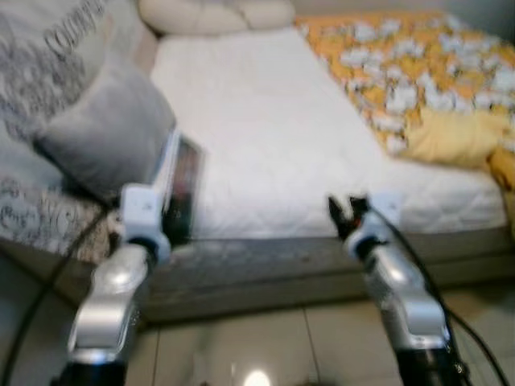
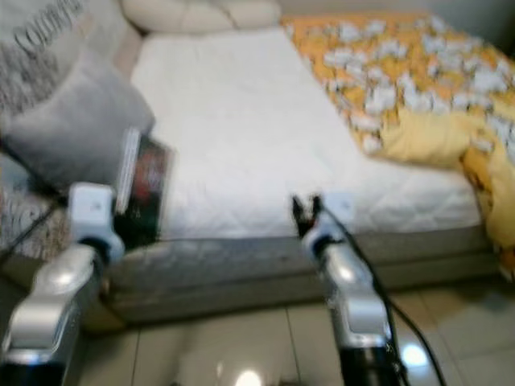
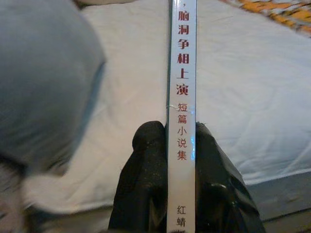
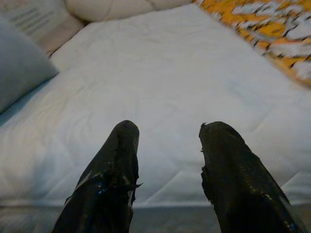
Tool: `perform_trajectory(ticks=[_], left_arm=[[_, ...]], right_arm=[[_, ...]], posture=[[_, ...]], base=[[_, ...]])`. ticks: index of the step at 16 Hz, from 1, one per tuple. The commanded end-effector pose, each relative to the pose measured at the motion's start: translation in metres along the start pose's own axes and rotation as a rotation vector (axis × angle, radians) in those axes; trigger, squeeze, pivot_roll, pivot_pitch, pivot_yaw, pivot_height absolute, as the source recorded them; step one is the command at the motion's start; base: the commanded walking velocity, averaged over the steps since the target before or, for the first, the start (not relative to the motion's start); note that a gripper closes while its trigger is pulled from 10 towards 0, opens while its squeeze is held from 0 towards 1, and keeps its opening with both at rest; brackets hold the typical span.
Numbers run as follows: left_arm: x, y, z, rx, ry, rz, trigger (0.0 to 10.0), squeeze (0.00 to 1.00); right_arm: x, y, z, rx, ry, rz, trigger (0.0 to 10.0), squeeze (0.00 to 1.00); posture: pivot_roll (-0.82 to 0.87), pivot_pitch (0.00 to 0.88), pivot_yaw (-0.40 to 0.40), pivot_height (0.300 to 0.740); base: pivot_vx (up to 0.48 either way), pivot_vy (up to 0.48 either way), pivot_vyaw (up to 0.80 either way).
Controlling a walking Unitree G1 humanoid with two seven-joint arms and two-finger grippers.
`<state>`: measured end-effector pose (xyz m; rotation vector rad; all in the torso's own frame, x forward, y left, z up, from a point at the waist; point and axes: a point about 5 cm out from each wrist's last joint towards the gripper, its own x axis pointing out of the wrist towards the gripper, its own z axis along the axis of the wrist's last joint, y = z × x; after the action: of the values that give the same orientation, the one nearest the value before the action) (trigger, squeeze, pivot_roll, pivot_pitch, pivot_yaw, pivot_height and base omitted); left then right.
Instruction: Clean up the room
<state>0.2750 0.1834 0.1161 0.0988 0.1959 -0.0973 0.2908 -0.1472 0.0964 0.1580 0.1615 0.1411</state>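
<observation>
I'm holding the book (image 1: 181, 189) upright in my left fingers (image 3: 146, 165), spine-on, beside the bed (image 1: 273, 137) (right fingers (image 4: 116, 160) hanging spread, empty).

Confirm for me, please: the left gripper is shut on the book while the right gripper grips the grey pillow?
Not quite. The left gripper is shut on the book, but the right gripper is open over the white mattress, as the right wrist view shows.
</observation>
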Motion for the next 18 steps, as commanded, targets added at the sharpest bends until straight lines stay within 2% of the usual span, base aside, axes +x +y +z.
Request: perform_trajectory(ticks=[1, 14, 18], left_arm=[[-0.0005, 0.0084, 0.013, 0.019, -0.062, 0.025, 10.0, 0.0], [0.0012, 0.0063, 0.0126, 0.033, -0.069, 0.0, 10.0, 0.0], [0.0014, 0.0069, 0.012, 0.039, -0.067, -0.007, 10.0, 0.0]], right_arm=[[0.0015, 0.0095, 0.0023, 0.0, -0.013, 0.024, 10.0, 0.0], [0.0038, 0.013, 0.0001, 0.012, -0.002, 0.04, 10.0, 0.0], [0.0041, 0.0132, 0.0, -0.01, -0.005, 0.042, 10.0, 0.0]], posture=[[-0.05, 0.0, 0.024, 0.74], [-0.04, 0.0, 0.02, 0.74], [-0.04, 0.0, 0.024, 0.74]], base=[[0.311, 0.0, 0.0], [0.329, 0.0, 0.0], [0.383, 0.0, -0.11]])
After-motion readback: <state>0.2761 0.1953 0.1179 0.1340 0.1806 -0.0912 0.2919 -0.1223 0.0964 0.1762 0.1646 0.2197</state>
